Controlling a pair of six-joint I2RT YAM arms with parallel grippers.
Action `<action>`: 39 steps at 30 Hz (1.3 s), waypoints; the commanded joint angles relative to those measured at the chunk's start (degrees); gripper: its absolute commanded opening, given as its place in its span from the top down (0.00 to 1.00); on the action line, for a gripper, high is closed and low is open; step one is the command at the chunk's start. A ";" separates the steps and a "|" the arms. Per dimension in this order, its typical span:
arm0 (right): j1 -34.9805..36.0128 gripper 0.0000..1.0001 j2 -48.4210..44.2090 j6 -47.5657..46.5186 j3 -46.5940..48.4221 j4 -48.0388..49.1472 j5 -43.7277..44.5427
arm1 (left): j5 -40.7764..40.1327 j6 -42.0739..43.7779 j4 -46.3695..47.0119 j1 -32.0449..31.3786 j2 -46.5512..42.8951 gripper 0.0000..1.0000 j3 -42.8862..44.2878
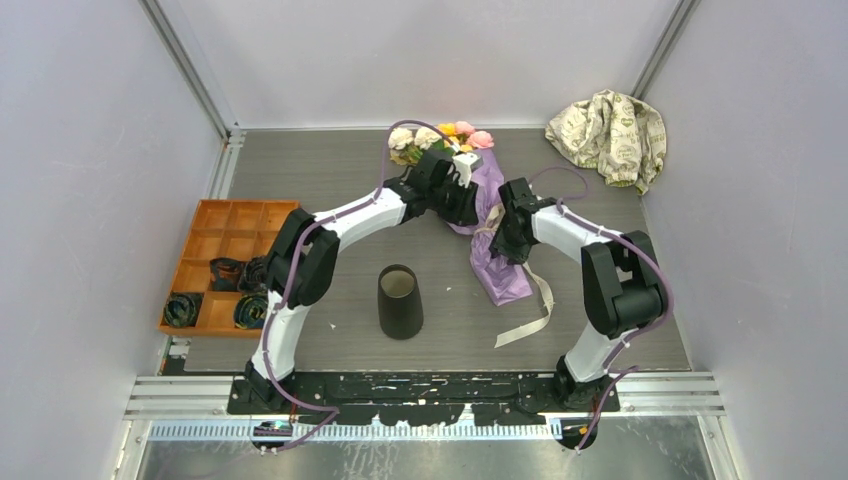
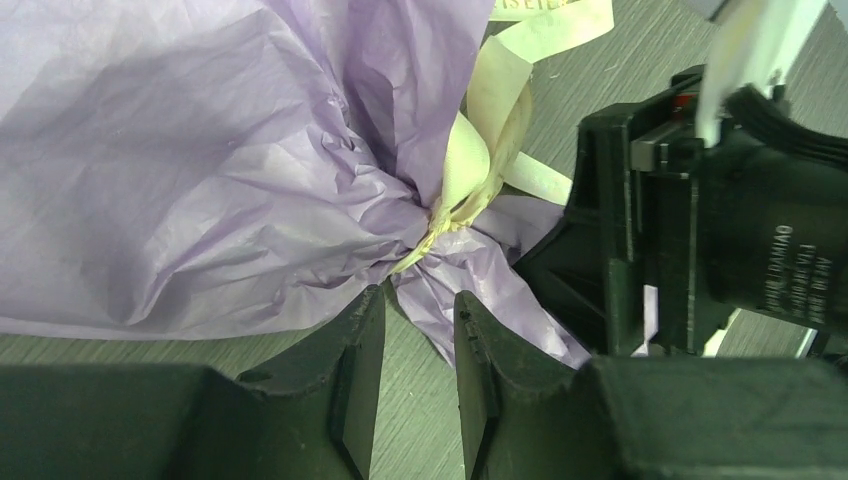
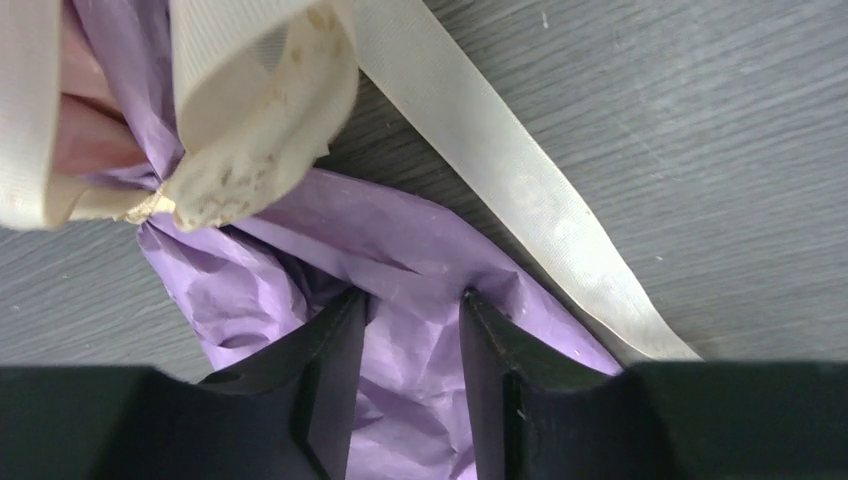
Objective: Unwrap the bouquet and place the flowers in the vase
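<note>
Two sets of fingers half apart at bench far-middle: left gripper (image 2: 420,322) by bouquet (image 1: 489,196) ribbon knot (image 2: 447,218), right gripper (image 3: 413,322) astride purple wrap (image 3: 395,262).

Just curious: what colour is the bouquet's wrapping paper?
Purple wrapping paper; clearest in the left wrist view.

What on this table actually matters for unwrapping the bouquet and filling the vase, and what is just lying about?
Part of the job:
- bouquet, in purple paper
- flowers at its far end
- beige ribbon, tied round it
- black vase, standing empty

Just lying about:
- patterned cloth, far right corner
- orange tray, left side
- black rolls in that tray
</note>
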 commanded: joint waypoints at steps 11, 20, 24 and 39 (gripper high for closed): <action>0.19 0.89 3.88 -4.42 4.20 6.41 -7.36 | 2.78 7.00 -4.80 0.03 2.25 0.66 6.04; 0.12 0.91 4.08 -3.63 4.35 7.94 -16.97 | 2.15 8.75 -5.70 0.06 4.75 0.66 6.35; 0.16 0.91 3.75 -3.15 4.15 8.33 -18.67 | 0.87 9.58 -6.69 0.02 6.02 0.67 7.09; 0.14 0.91 3.44 -2.73 3.04 8.86 -20.29 | -6.64 11.39 -2.63 0.10 -0.05 0.68 0.85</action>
